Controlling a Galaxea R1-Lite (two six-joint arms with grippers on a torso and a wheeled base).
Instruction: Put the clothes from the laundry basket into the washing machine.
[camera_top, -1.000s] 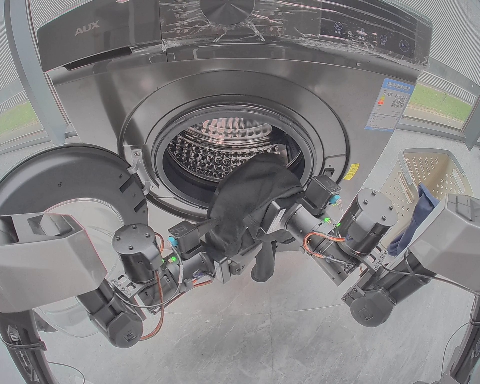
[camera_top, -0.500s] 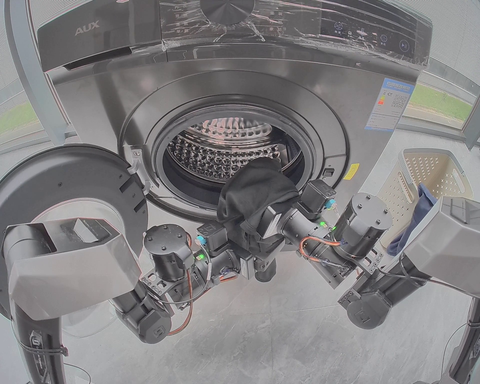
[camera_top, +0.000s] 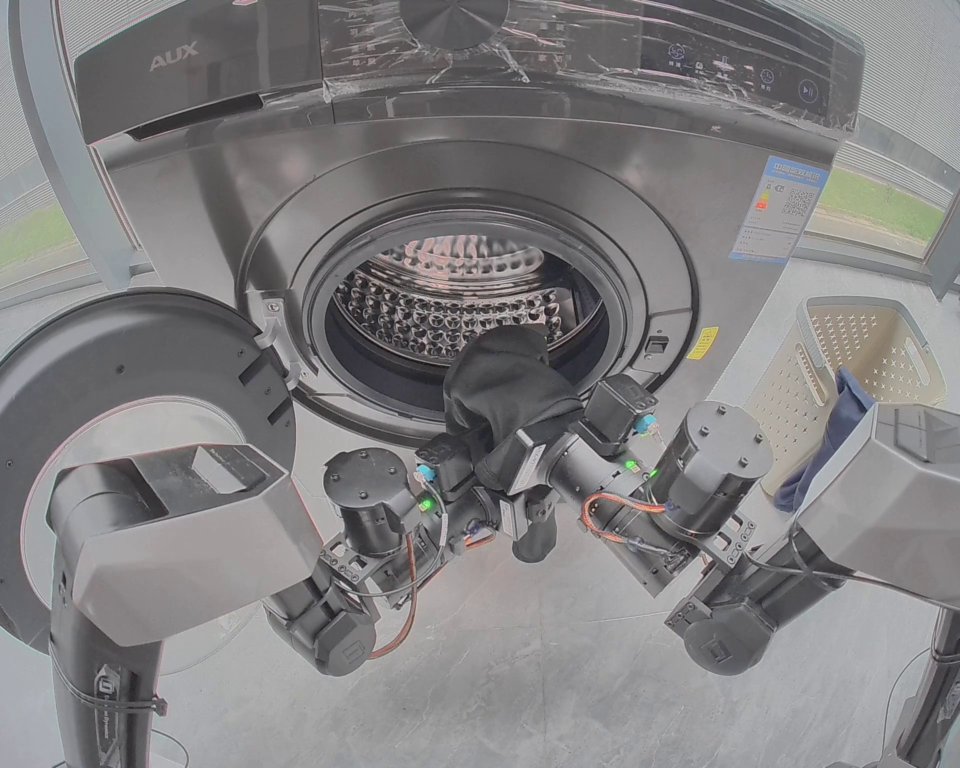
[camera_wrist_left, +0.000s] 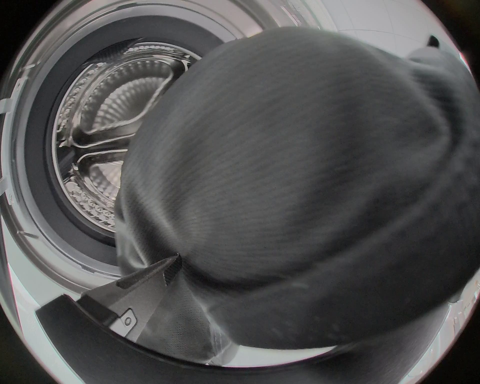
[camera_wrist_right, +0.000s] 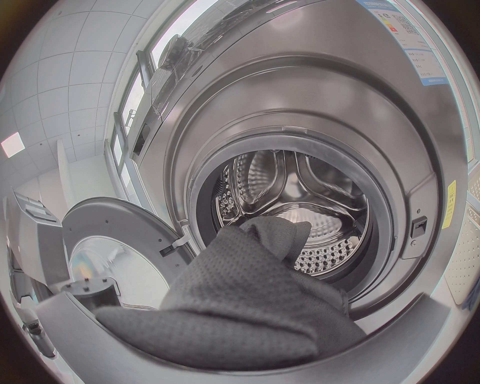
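Black garment (camera_top: 505, 385) at drum mouth (camera_top: 430, 300) covers both pincers; grip cannot be told.

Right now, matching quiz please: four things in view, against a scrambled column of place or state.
Things:
1. black garment
2. door
3. basket
4. blue cloth

Place or state:
A. swung open, at the left
B. hanging over the basket's rim
C. bunched at the mouth of the drum
D. standing at the far right

Pairs: 1-C, 2-A, 3-D, 4-B
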